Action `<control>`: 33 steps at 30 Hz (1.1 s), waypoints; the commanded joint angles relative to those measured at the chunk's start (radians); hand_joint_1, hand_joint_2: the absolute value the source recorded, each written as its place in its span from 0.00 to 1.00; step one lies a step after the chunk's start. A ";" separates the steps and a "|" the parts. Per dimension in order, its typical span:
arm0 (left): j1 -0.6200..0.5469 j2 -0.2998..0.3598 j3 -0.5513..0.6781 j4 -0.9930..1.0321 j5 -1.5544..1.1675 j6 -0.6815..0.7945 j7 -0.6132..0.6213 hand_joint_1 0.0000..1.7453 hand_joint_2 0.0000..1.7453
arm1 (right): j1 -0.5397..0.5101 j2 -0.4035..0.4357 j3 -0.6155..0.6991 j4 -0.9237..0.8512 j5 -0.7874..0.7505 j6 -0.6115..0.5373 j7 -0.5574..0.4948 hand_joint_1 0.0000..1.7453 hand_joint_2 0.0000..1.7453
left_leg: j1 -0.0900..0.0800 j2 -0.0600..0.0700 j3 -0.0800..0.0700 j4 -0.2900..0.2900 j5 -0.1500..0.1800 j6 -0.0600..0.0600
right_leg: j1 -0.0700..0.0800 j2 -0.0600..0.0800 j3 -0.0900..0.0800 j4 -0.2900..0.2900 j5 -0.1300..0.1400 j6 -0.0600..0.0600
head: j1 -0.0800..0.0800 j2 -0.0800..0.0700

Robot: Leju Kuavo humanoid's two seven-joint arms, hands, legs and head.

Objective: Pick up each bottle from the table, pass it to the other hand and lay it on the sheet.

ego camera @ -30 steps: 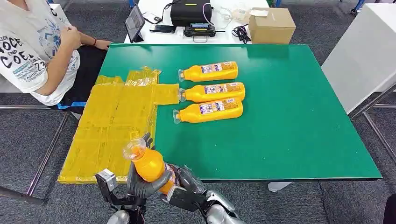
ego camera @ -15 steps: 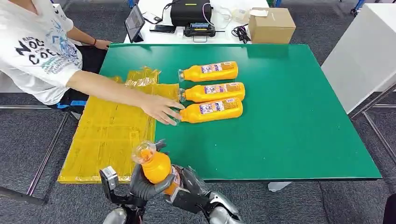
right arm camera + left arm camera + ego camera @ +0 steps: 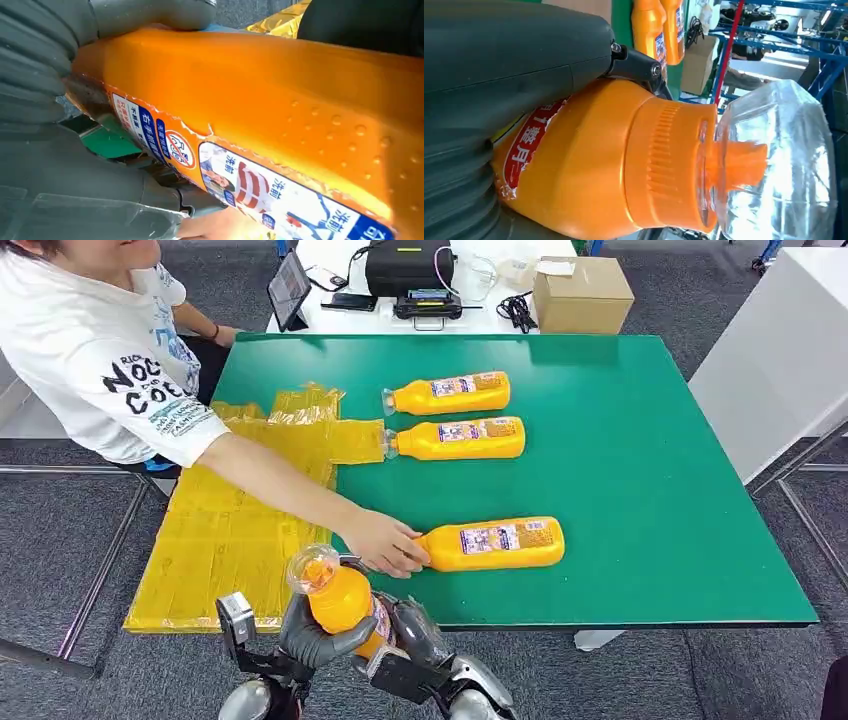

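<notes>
Gripping: left hand and right hand both clasped the held bottle, orange, clear-capped, tilted, just off the table front edge.
Sheet: yellow, left of table.
Open room: green surface right of the three lying bottles.

Grey carpet floor surrounds the green bench. Behind it stands a white desk carrying a cardboard box and black electronics. A white cabinet stands alongside.

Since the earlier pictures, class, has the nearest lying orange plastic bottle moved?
Yes: the orange plastic bottle now lies nearer the green table's front edge, further right.
</notes>
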 commanded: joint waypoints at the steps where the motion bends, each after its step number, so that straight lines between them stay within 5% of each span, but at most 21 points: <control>1: -0.018 0.020 -0.038 0.015 0.008 -0.025 0.014 1.00 1.00 | -0.011 -0.007 -0.013 -0.012 0.010 -0.030 0.005 1.00 1.00 | 0.001 0.000 0.002 0.000 -0.001 -0.001 | 0.001 0.000 0.002 -0.001 -0.001 -0.002 | 0.000 0.000; 8: 0.008 0.026 -0.030 -0.040 0.018 -0.023 0.018 1.00 1.00 | 0.007 0.003 -0.058 -0.075 0.010 -0.076 0.011 1.00 1.00 | 0.002 0.002 0.003 0.001 -0.002 -0.002 | 0.002 0.001 0.004 0.000 -0.001 -0.003 | 0.000 0.000; 9: 0.012 0.024 -0.029 -0.043 0.021 -0.020 0.019 1.00 1.00 | 0.011 0.006 -0.063 -0.080 0.016 -0.091 0.011 0.93 1.00 | 0.001 0.001 0.002 0.000 -0.001 -0.001 | 0.001 0.001 0.002 0.000 -0.001 -0.002 | 0.000 0.000; 10: 0.017 0.022 -0.027 -0.051 0.025 -0.016 0.019 1.00 1.00 | 0.016 0.008 -0.066 -0.087 0.018 -0.100 0.011 0.35 1.00 | 0.001 0.001 0.002 0.000 -0.001 -0.001 | 0.001 0.001 0.002 0.000 -0.001 -0.002 | 0.000 0.000; 11: 0.026 0.021 -0.025 -0.063 0.032 -0.011 0.020 1.00 1.00 | 0.023 0.012 -0.067 -0.097 0.033 -0.124 0.015 0.00 1.00 | 0.001 0.002 0.003 0.000 -0.002 -0.002 | 0.002 0.001 0.003 0.000 -0.002 -0.003 | 0.000 0.000; 12: 0.038 0.021 -0.008 -0.097 -0.002 0.057 -0.026 1.00 1.00 | 0.042 0.031 -0.088 -0.134 0.018 -0.180 -0.015 0.00 0.00 | 0.001 0.001 0.001 0.000 -0.001 -0.001 | 0.001 0.001 0.001 0.000 -0.001 -0.001 | 0.000 0.000; 16: 0.037 0.045 0.058 -0.213 -0.054 0.137 -0.022 1.00 1.00 | 0.081 0.020 -0.072 -0.298 -0.030 -0.154 0.019 0.00 0.00 | 0.002 0.003 0.001 0.002 -0.003 -0.002 | 0.002 0.003 0.001 0.002 -0.002 -0.003 | 0.000 0.000; 21: -0.015 0.058 0.161 -0.303 -0.065 0.230 -0.057 1.00 1.00 | 0.091 0.009 -0.063 -0.302 -0.074 -0.096 0.017 0.00 0.00 | 0.002 0.001 0.001 0.001 -0.001 -0.002 | 0.002 0.000 0.002 0.001 -0.001 -0.003 | 0.000 0.000; 33: -0.118 0.075 0.213 -0.251 -0.158 0.425 -0.084 1.00 1.00 | 0.105 0.010 -0.057 -0.386 -0.154 -0.064 -0.044 0.00 0.00 | 0.002 0.000 0.003 0.001 -0.002 -0.002 | 0.002 -0.001 0.004 0.000 -0.002 -0.003 | 0.000 0.000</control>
